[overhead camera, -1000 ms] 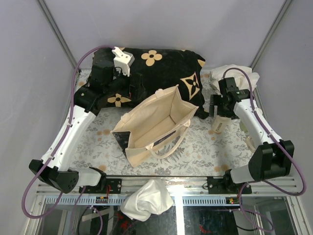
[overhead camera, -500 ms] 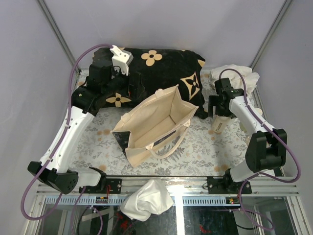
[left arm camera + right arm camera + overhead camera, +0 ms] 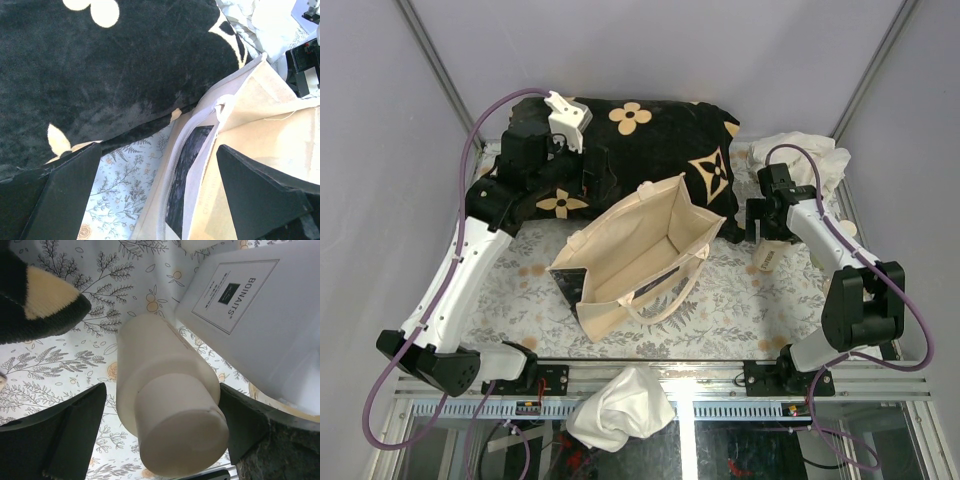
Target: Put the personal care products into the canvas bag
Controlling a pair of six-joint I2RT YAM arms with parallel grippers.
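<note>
The canvas bag stands upright mid-table, mouth open upward. In the left wrist view its rim and dark print show between the fingers of my left gripper. That gripper is open and hovers where the bag meets the black cushion. My right gripper is open and straddles a cream bottle with a wide cap. The right finger is at the bottle's side, and a gap remains on the left. A white labelled bottle lies just beside it, and also shows under the right gripper as the white bottle.
A black cushion with tan flowers fills the back of the table behind the bag. One white cloth is bunched at the back right. Another white cloth hangs over the front rail. The floral tablecloth covers the table.
The right arm's elbow has swung in toward the table and its gripper has settled slightly lower over the bottles. The left arm has shifted only slightly.
</note>
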